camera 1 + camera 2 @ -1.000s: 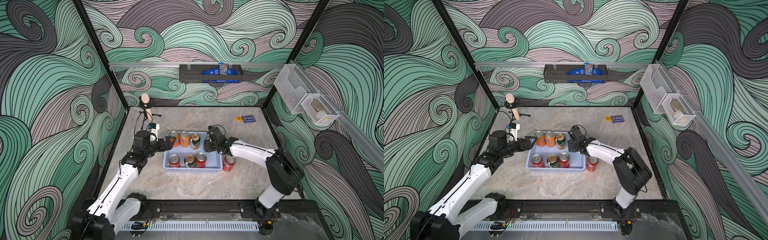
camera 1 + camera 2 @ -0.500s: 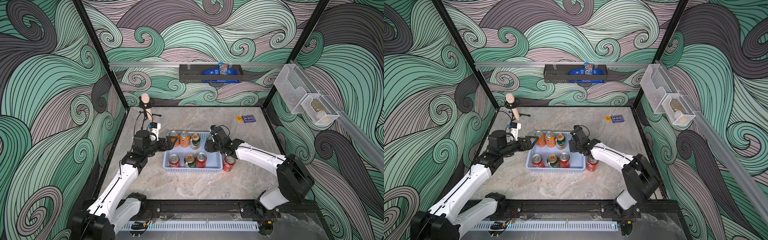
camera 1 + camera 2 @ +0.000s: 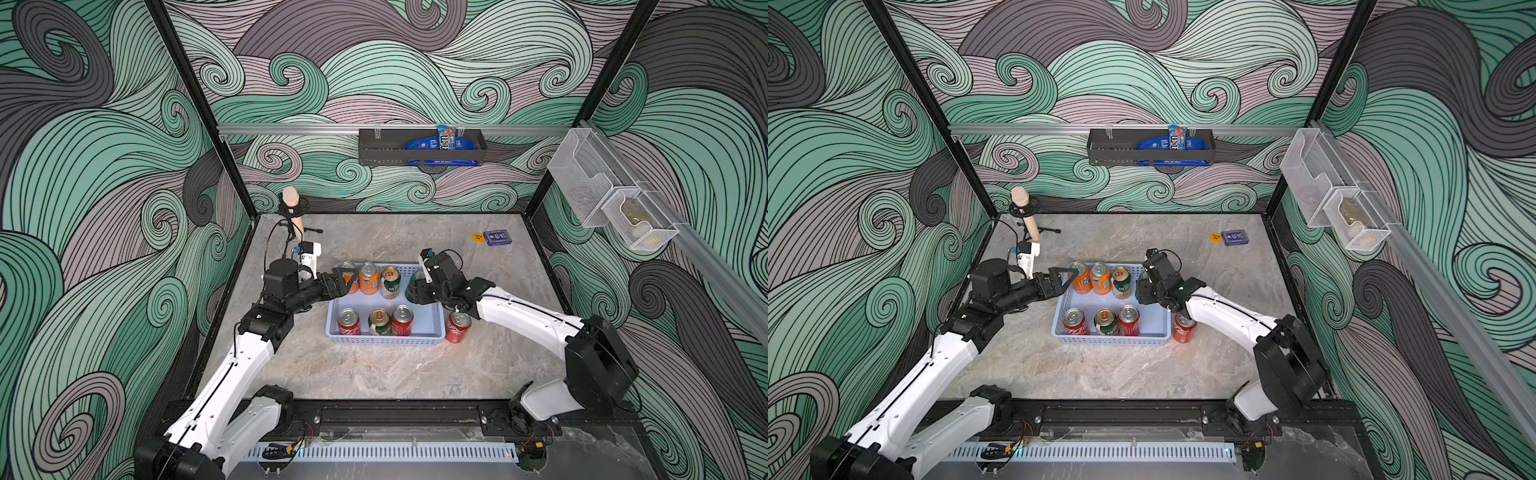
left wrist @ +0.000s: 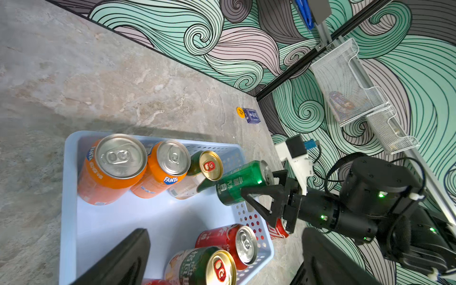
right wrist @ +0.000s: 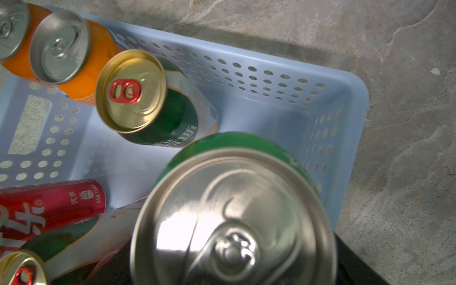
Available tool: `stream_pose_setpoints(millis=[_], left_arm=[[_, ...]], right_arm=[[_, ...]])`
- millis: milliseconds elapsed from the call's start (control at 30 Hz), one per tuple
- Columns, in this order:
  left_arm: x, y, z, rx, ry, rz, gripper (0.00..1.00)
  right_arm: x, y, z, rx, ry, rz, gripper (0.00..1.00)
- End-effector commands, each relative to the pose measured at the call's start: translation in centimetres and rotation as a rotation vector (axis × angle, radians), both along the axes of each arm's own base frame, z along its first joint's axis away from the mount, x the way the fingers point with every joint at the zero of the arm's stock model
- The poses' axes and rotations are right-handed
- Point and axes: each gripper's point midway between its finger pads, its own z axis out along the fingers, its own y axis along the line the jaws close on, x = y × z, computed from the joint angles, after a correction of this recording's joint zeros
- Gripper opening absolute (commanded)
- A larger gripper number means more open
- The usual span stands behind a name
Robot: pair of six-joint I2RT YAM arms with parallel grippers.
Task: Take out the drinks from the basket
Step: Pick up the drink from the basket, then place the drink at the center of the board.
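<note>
While the right hand grips the green can, basket beneath it, the carry-out must next clear its rim.

- Left arm stretches forward and inward, forearm nearly level; left gripper is held high, jaws spread wide.
- Right arm reaches inward, wrist angled down; right gripper is clamped around a tilted green can.

Cans in basket; can seemingly alongside
</note>
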Motion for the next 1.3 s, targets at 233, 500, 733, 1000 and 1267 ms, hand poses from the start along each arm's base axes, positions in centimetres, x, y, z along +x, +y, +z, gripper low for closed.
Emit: stream_pose_setpoints(millis=[233, 500, 733, 1000, 1267], left_arm=[[0.2, -3.2, 2.2, -0.029, -0.017, -0.058, 0.99], [0.1, -5.0, 2.5, -0.037, -0.026, -0.082, 0.99], [-0.1, -5.6, 2.9, -0.049, -0.033, -0.095, 0.99], [0.0, -5.9, 3.4, -0.058, -0.030, -0.095, 0.99], [-0.1, -6.4, 3.5, -0.064, -0.029, -0.100, 0.99]], right_arm=[[0.8, 0.9, 6.1, 0.096, -0.135, 0.029, 0.56], [0.5, 0.7, 6.8, 0.099, -0.146, 0.033, 0.56], [0.4, 0.6, 8.1, 0.102, -0.164, 0.037, 0.56], [0.5, 0.6, 9.6, 0.107, -0.182, 0.043, 0.56], [0.9, 0.0, 11.1, 0.083, -0.205, 0.022, 0.57]])
